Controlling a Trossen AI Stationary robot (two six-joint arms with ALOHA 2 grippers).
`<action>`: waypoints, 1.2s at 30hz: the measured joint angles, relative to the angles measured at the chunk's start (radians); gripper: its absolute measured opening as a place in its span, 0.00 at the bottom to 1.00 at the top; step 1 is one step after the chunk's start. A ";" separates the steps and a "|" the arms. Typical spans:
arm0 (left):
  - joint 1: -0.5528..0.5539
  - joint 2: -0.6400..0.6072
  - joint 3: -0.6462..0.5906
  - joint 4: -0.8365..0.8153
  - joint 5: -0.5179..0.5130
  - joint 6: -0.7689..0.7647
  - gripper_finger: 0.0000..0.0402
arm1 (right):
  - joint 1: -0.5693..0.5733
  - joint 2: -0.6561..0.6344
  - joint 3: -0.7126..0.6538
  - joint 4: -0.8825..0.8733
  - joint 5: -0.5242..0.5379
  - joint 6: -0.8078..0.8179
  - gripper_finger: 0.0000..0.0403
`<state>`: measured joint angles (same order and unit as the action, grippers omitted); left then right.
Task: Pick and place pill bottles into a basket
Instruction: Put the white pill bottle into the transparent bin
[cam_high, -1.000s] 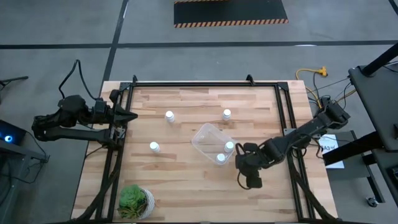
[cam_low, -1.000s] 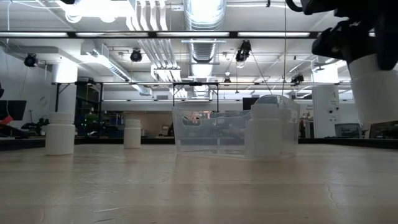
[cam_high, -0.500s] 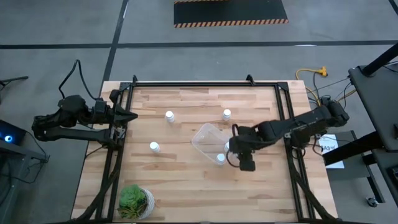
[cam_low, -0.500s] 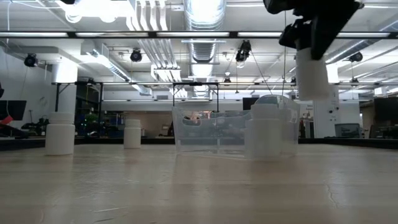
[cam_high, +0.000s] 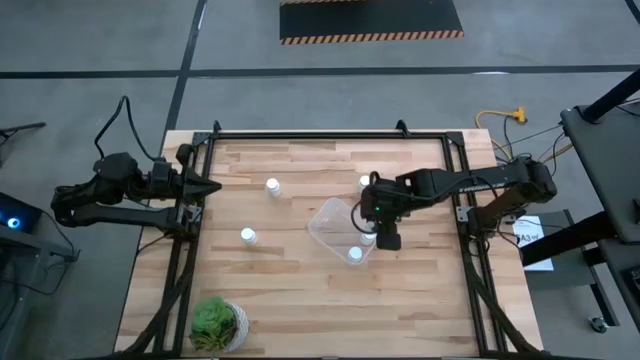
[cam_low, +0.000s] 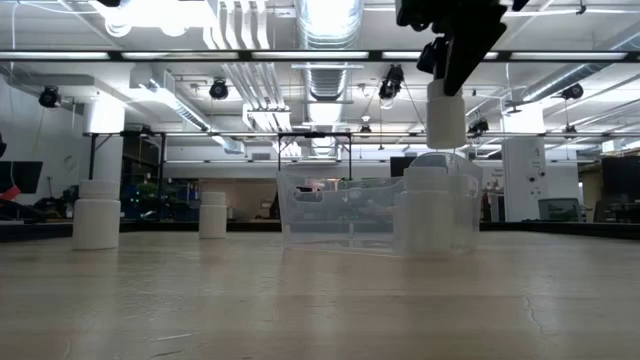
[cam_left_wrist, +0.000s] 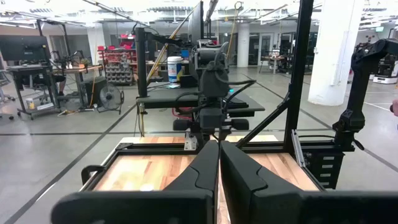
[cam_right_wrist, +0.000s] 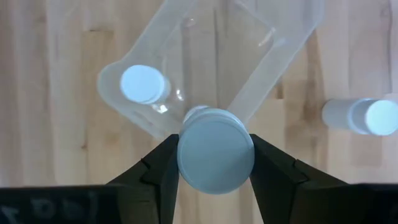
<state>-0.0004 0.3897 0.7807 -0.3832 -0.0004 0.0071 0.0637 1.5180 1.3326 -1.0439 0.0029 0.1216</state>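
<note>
My right gripper is shut on a white pill bottle, held above the right end of the clear basket; the low view shows the bottle above the basket's rim. Two bottles stand inside the basket, the second partly hidden under the held one. Three more bottles stand on their bases on the table. My left gripper waits shut at the table's left edge. My right gripper pinches the bottle's upper part, by its cap, between its two fingers. The fingers come from above, pointing down. The bottle hangs upright below them, lifted clear above the basket.
A green potted plant stands at the near left corner. A black frame rail runs round the table. Bare wood lies between the basket and the near edge.
My right gripper has carried the bottle from near the table's right near side toward the far edge and the left, to a place over the basket's right end. The bottle has stayed upright and clear of the table.
</note>
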 joint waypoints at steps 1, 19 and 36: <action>0.000 0.000 0.000 0.000 0.000 0.000 0.00 | -0.006 0.012 0.008 0.000 0.000 -0.013 0.36; 0.000 0.000 0.000 0.000 0.000 0.000 0.00 | -0.041 0.217 0.114 0.075 0.002 -0.115 0.36; 0.000 0.000 0.000 0.000 0.000 0.000 0.00 | -0.049 0.219 -0.026 0.215 0.006 -0.097 0.36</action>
<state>-0.0005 0.3897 0.7807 -0.3832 -0.0002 0.0071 0.0151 1.7374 1.3066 -0.8290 0.0085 0.0247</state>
